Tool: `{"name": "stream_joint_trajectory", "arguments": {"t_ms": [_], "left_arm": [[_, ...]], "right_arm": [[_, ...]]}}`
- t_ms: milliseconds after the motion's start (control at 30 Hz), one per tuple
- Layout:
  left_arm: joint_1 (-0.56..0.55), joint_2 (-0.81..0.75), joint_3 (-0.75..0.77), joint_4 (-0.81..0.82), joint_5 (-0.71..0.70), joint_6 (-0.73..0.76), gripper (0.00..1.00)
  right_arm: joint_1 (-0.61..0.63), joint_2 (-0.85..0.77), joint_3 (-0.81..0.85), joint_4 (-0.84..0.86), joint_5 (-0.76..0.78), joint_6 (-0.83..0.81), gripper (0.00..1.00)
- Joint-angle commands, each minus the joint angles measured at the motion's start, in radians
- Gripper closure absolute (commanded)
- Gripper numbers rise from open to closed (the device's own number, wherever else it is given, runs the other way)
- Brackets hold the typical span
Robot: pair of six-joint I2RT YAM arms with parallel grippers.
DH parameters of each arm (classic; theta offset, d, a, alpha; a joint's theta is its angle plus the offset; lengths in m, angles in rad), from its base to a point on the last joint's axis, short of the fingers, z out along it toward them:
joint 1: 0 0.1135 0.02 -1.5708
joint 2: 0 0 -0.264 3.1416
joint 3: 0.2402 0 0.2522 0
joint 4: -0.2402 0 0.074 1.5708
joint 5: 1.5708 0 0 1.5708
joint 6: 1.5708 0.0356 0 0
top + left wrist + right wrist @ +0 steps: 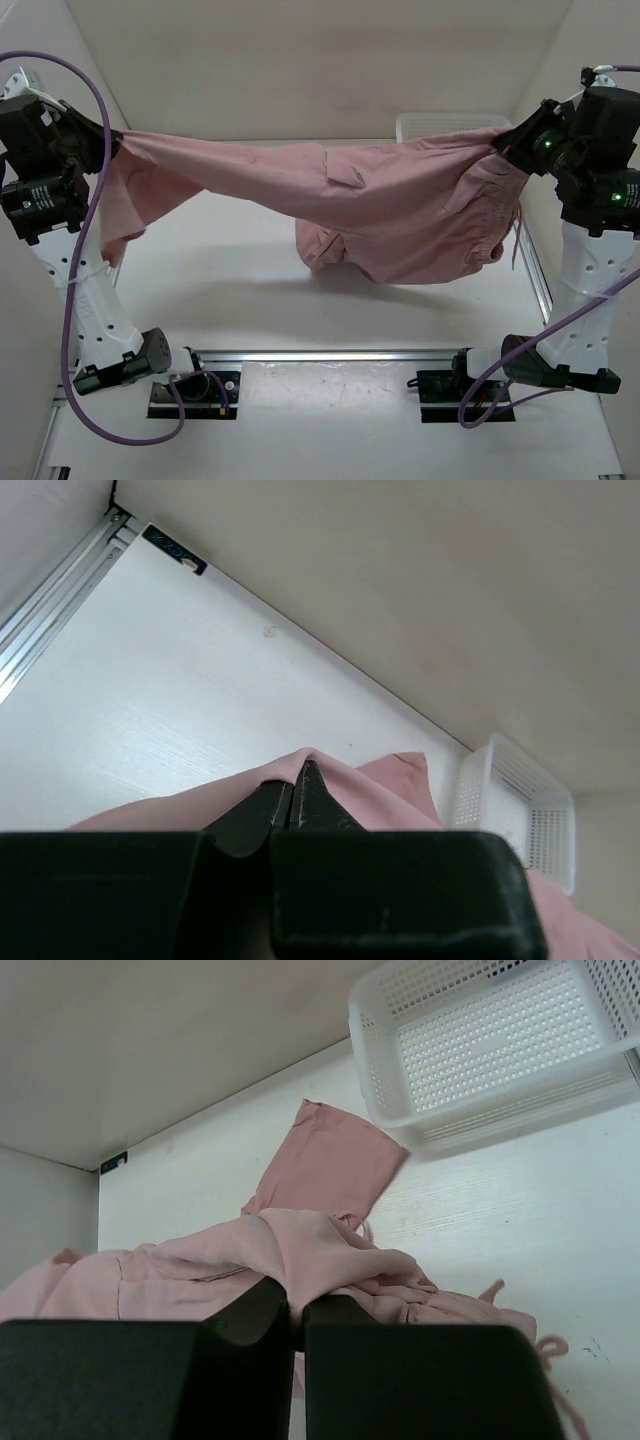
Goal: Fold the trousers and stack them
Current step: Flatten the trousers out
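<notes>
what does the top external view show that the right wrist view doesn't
Only the top external view: both arms, with the left end effector and the right end effector each shut on the trousers. The trousers span the whole gap between them, raised off the table and sagging in the middle.
Only the right wrist view: the inside of the white mesh basket and a loose drawstring seen against the table.
Both: the pink trousers, the right end effector gripping them, part of the basket, and the white table.

The trousers [400, 200] are wrinkly matt cloth, the basket [500, 1090] meshed plastic.
</notes>
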Motion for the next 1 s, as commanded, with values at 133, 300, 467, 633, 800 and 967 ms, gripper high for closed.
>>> {"name": "stream_joint_trajectory", "arguments": {"t_ms": [133, 300, 467, 633, 800, 967], "left_arm": [[0.004, -0.018, 0.022, 0.01, -0.072, 0.032, 0.9], [0.004, -0.018, 0.013, 0.01, -0.062, 0.032, 0.9], [0.004, -0.042, -0.021, 0.001, -0.044, 0.022, 0.9], [0.004, -0.116, -0.053, 0.01, -0.044, 0.013, 0.9], [0.004, -0.162, -0.111, 0.021, -0.021, 0.004, 0.9], [0.004, -0.119, -0.163, 0.056, 0.036, 0.004, 0.9]], "right_arm": [[-0.003, -0.018, 0.033, 0.021, 0.02, -0.031, 1.0], [-0.003, -0.018, 0.075, 0.003, 0.009, -0.052, 1.0], [-0.003, -0.04, 0.04, -0.009, -0.023, -0.061, 1.0], [-0.003, -0.113, 0.027, -0.044, 0.023, -0.095, 1.0], [-0.003, -0.169, -0.011, -0.068, 0.034, -0.104, 1.0], [-0.003, -0.166, -0.156, 0.027, -0.017, -0.08, 1.0]]}}
